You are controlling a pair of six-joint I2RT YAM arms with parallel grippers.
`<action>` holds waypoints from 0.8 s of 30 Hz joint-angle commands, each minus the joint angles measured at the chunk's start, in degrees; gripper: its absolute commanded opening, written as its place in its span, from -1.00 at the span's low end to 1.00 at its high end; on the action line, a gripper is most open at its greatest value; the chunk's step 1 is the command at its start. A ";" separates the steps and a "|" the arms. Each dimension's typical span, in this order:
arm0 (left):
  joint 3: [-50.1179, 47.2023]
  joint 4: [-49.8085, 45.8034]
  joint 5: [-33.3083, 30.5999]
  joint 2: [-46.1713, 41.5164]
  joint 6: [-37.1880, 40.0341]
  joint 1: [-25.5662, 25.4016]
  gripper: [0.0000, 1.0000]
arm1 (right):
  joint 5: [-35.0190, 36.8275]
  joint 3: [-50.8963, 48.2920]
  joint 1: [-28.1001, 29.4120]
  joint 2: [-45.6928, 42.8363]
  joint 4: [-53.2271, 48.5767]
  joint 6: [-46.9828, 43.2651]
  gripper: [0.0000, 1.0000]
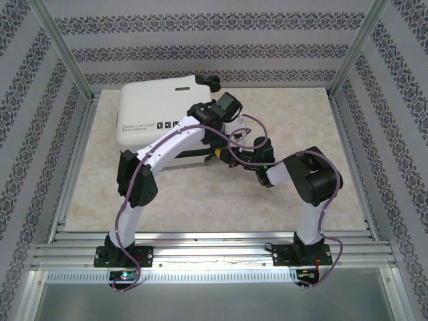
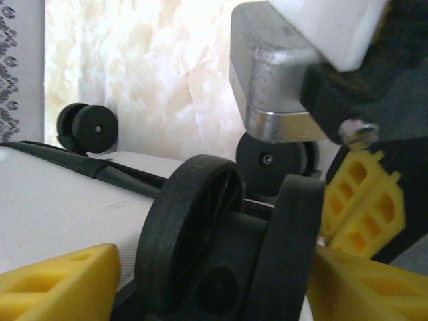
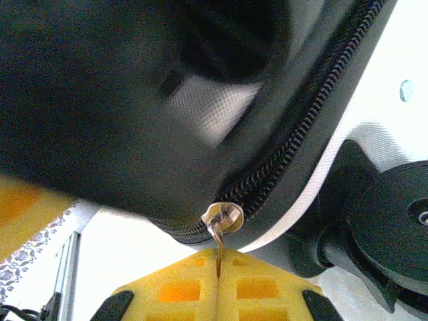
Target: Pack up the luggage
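Note:
The luggage (image 1: 154,110) is a white hard-shell suitcase lying closed at the back left of the table. In the left wrist view, my left gripper (image 2: 221,271) stands open astride a black twin caster wheel (image 2: 194,227) of the luggage. Its yellow fingers (image 2: 60,281) are close on either side, with a thin gap at the left one. My right gripper (image 3: 219,271) is shut on the metal zipper pull (image 3: 221,231), at the black zipper (image 3: 301,127) of the luggage's near right corner. That gripper's yellow fingers (image 2: 364,207) also appear just right of the caster.
Both arms meet at the luggage's right side, with their purple cables (image 1: 244,144) crossing there. Two more casters (image 2: 87,127) (image 2: 271,159) stand beyond. Patterned walls and aluminium posts (image 1: 67,60) fence the marbled tabletop (image 1: 200,200).

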 commanded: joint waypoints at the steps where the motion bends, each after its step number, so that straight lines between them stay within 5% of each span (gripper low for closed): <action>1: 0.90 -0.32 -3.23 2.61 1.56 1.14 0.20 | -2.20 1.13 -0.38 -0.90 6.93 -0.01 -1.00; 4: 0.52 -0.48 -1.94 2.47 1.32 1.14 -0.18 | -2.11 0.87 -0.52 -1.08 6.93 0.00 -1.00; 11: -1.51 0.30 0.25 0.14 0.47 1.23 -0.58 | -1.30 0.94 -1.33 -1.08 7.46 0.50 -1.00; 24: -17.67 11.59 11.02 -13.88 -3.36 1.40 -0.87 | 1.08 4.77 -4.13 0.21 5.58 -0.60 -1.00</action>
